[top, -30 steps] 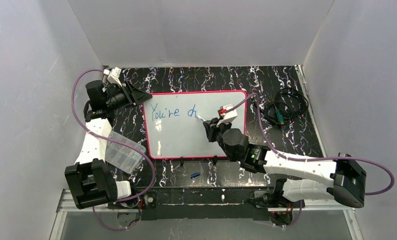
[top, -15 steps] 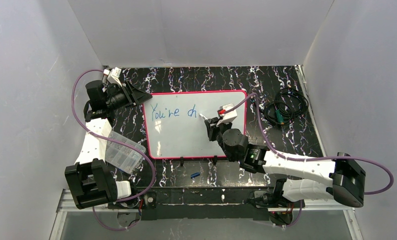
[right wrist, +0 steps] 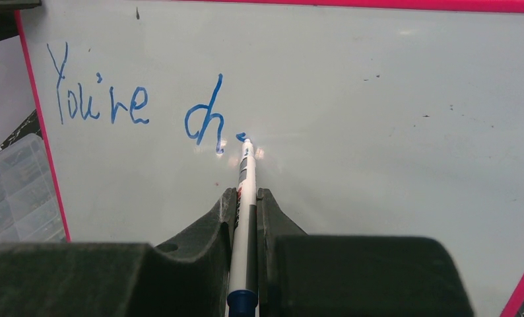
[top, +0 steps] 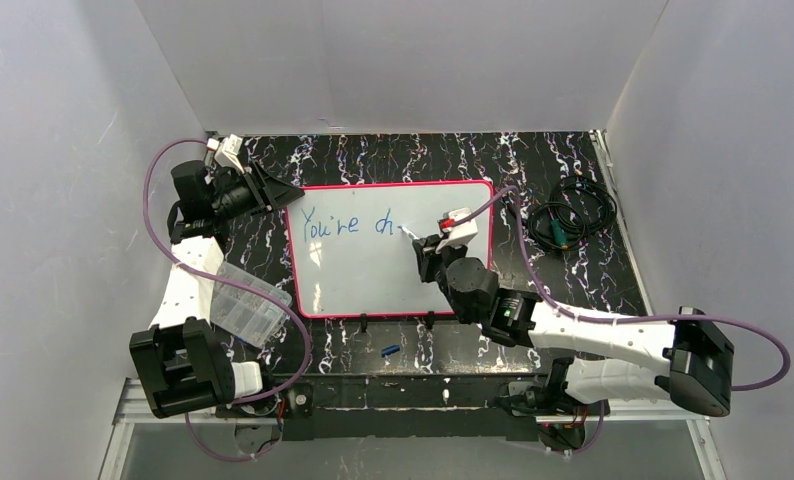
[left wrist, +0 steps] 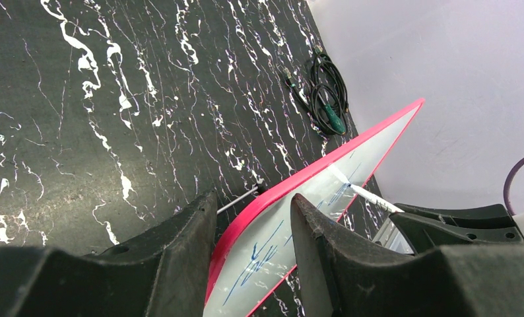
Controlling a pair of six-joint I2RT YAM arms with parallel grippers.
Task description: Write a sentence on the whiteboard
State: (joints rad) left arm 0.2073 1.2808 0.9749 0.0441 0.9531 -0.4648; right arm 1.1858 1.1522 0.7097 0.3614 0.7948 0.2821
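The whiteboard (top: 373, 285) with its pink-red frame lies mid-table; it also shows in the right wrist view (right wrist: 391, 99) and the left wrist view (left wrist: 282, 231). The sentence (top: 345, 224) reads "You're ch" in blue (right wrist: 101, 100), with a small fresh mark right of the "h". My right gripper (right wrist: 246, 196) is shut on a white marker (right wrist: 246, 178), whose tip touches the board at that mark. My left gripper (left wrist: 253, 208) has one jaw on each side of the board's far-left corner and is closed on it.
A clear plastic box (top: 241, 302) lies left of the board, under the left arm. A coil of black cable (top: 570, 215) lies to the right of the board. A small blue cap (top: 390, 350) sits near the table's front edge. Grey walls enclose three sides.
The marker tip has moved slightly right and up from the end of "ch" and has started a small new stroke. The left arm has not moved.
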